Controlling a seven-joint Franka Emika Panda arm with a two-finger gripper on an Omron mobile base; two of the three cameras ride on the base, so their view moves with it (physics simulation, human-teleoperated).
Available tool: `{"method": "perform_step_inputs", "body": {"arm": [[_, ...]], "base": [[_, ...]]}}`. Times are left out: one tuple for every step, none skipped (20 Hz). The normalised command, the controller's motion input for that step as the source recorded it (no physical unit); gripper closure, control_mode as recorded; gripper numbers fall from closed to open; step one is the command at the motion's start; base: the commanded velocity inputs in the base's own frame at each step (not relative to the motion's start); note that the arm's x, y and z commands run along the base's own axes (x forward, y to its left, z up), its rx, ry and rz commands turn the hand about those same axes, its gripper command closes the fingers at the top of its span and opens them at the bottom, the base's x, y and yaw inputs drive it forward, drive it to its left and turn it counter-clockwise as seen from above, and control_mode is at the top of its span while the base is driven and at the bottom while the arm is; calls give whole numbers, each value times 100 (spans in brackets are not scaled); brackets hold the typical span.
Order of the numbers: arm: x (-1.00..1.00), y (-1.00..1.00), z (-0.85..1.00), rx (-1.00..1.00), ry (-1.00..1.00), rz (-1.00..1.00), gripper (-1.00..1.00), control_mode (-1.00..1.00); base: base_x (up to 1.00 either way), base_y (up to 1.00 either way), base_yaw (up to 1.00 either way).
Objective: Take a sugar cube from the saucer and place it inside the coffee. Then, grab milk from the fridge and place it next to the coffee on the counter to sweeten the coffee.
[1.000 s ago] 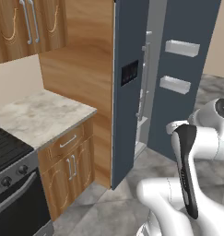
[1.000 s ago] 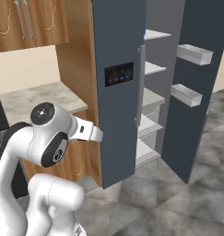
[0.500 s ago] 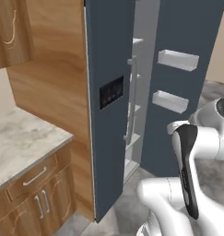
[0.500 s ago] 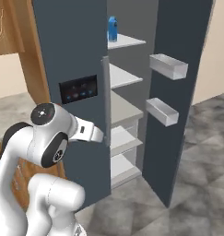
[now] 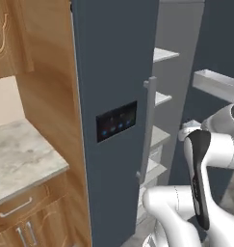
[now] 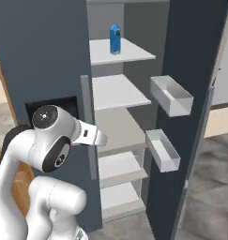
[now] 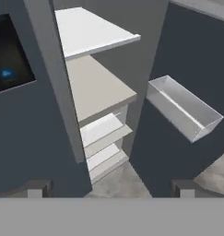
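You're parked facing the fridge (image 6: 45,56), door swung wide, so the shelves are reachable for the milk leg of the task. The milk (image 6: 115,39) stands upright on the top shelf (image 6: 127,51), toward its front edge, well above the folded arm. Gripper (image 7: 111,186) points into the fridge's lower shelves; its two dark tips sit far apart with nothing between them, so you've got it wide open and empty. The carton is a blue, gable-topped box, likely light. Shelves are flat and pale; the door bins (image 6: 171,96) are translucent grey trays; the fridge skin is matte slate. The counter (image 5: 22,154), veined marble, lies left of the fridge.
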Motion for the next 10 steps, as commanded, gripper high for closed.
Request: {"method": "perform_step_inputs", "body": {"arm": [[0, 0, 0, 0, 0, 0, -100, 100], [0, 0, 0, 0, 0, 0, -100, 100], [0, 0, 0, 0, 0, 0, -100, 100], [0, 0, 0, 0, 0, 0, -100, 100], [0, 0, 0, 0, 0, 0, -100, 100], [0, 0, 0, 0, 0, 0, -100, 100], [0, 0, 0, 0, 0, 0, -100, 100], [0, 0, 0, 0, 0, 0, -100, 100], [0, 0, 0, 0, 0, 0, -100, 100], [0, 0, 0, 0, 0, 0, -100, 100]], "base": [[76, -54, 54], [66, -51, 54], [61, -51, 52], [51, -46, 53], [46, -39, 53], [37, -31, 53], [33, -21, 56], [29, -22, 55], [21, -24, 53], [15, -26, 49]]}}
